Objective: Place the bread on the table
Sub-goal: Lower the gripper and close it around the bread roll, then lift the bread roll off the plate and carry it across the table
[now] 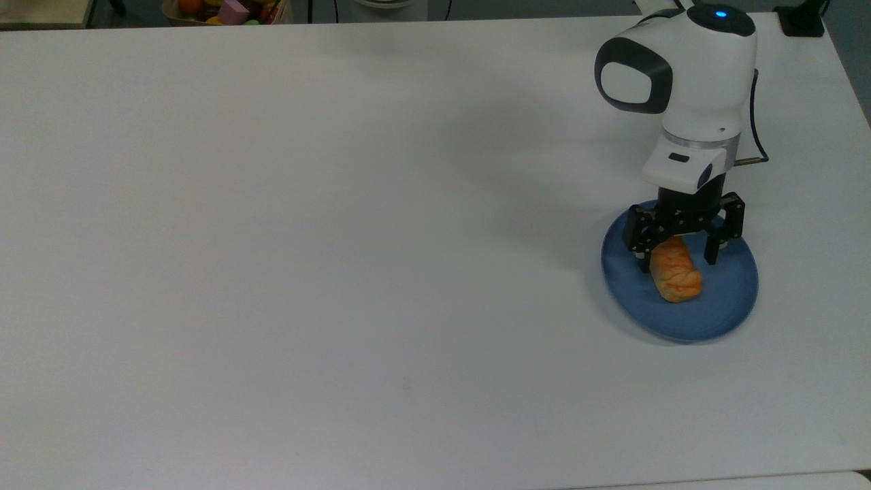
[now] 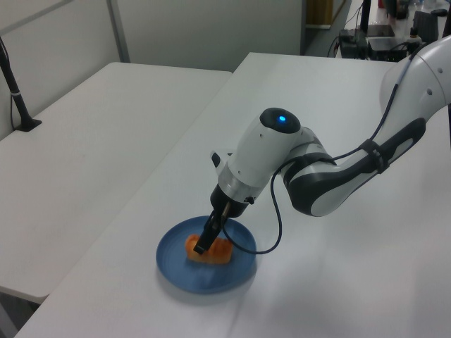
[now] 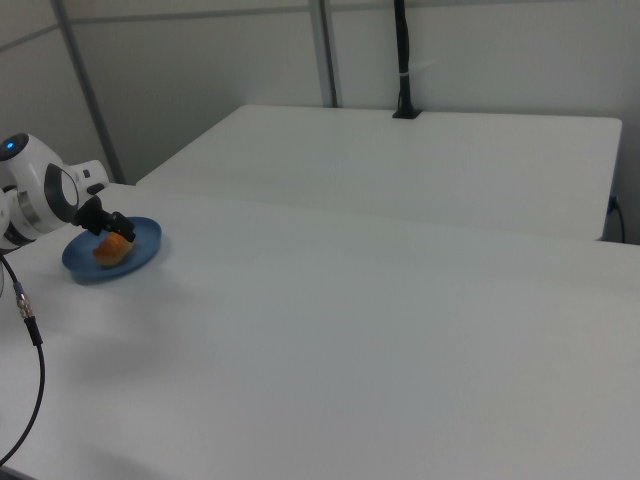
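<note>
In the top view we see the white table [image 1: 306, 238] bare across its left and middle. Toward the top view's right, our gripper [image 1: 676, 260] straddles the bread [image 1: 674, 274] on the blue plate [image 1: 728, 299], fingers spread wide either side.

The black two-finger gripper [image 1: 676, 261] covers the upper end of the small golden-orange ridged bun [image 1: 675, 278] in the top view. In the left view, one black finger [image 2: 204, 239] crosses the bun [image 2: 218, 252]; the second finger is hidden behind it, so finger contact cannot be confirmed. In the right view, the white arm housing [image 3: 35, 195] is cut by the right view's left edge. A container of coloured items [image 1: 228, 10] is cut by the top edge.
</note>
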